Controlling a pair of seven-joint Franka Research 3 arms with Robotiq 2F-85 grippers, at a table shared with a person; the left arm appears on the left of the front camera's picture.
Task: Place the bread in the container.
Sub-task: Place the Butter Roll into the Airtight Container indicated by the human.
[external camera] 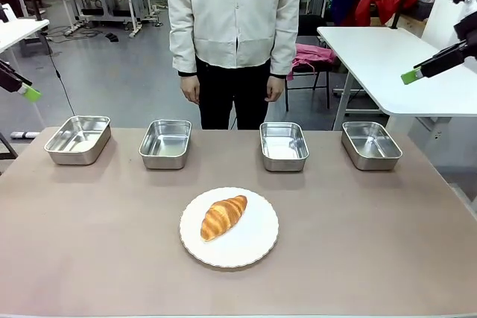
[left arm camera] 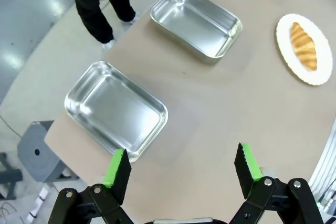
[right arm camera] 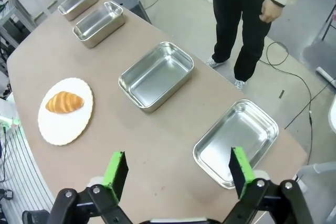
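The brown table (external camera: 373, 251) takes up most of the space in front of me, running from the robot's side across to the far edge; behind that edge stands a person (external camera: 235, 27) in a pale jacket and dark trousers, facing the table, arms down, one hand (external camera: 191, 88) and the other hand (external camera: 274, 88) hanging loose at the hips, clear of everything; along the far side of the table sit four shallow stainless-steel trays in a row, well apart from one another: the far-left tray (external camera: 77, 138), the second tray (external camera: 165, 141), the third tray (external camera: 284, 144) and the far-right tray (external camera: 371, 143); which of them is the container for the bread I cannot tell; nearer the robot, about midway across and between the second and third trays, lies a round white plate (external camera: 250, 243) with a scalloped rim; the left gripper (left arm camera: 181, 157) hangs in the air over the table's left end, just beside the far-left tray, its jaws spread wide with nothing between the green pads (left arm camera: 117, 167); the right gripper (right arm camera: 177, 157) hangs over the right end by the far-right tray, jaws likewise wide apart and holding nothing; the croissant (external camera: 223, 216) lies on the plate, a little left of its centre, golden-brown and ridged, well apart from both grippers and from every tray.
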